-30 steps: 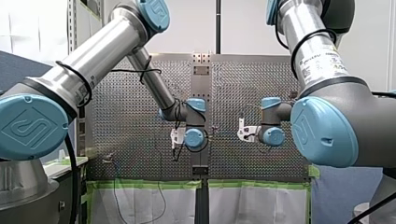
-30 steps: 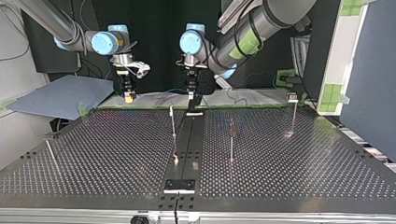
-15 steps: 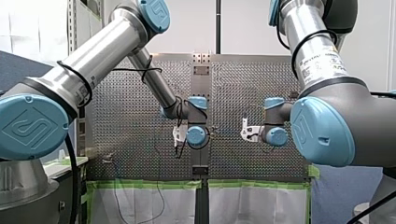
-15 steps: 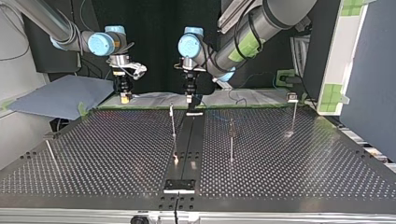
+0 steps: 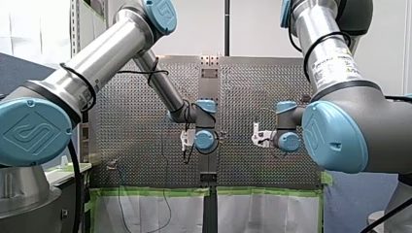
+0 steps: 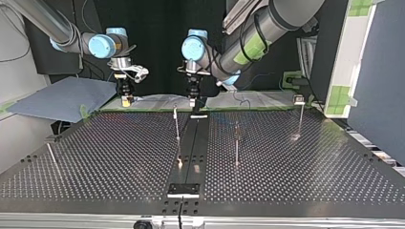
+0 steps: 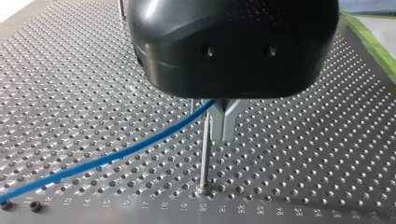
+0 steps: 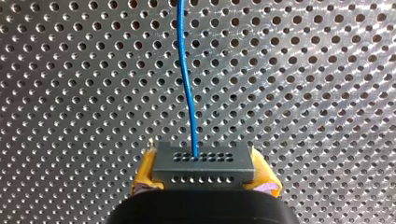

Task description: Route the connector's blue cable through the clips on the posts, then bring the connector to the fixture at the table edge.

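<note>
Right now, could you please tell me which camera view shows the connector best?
The right wrist view: the connector is close, clamped between yellow pads, blue cable leaving its face. The top view shows it tiny; the front hides it; the left wrist shows only cable.

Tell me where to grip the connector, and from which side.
Grip the connector across its two short ends, coming from behind, opposite the face where the cable exits. The block is wide and flat, so those ends are parallel and the cable is left free. My right gripper holds it so, yellow pads on each end.
</note>
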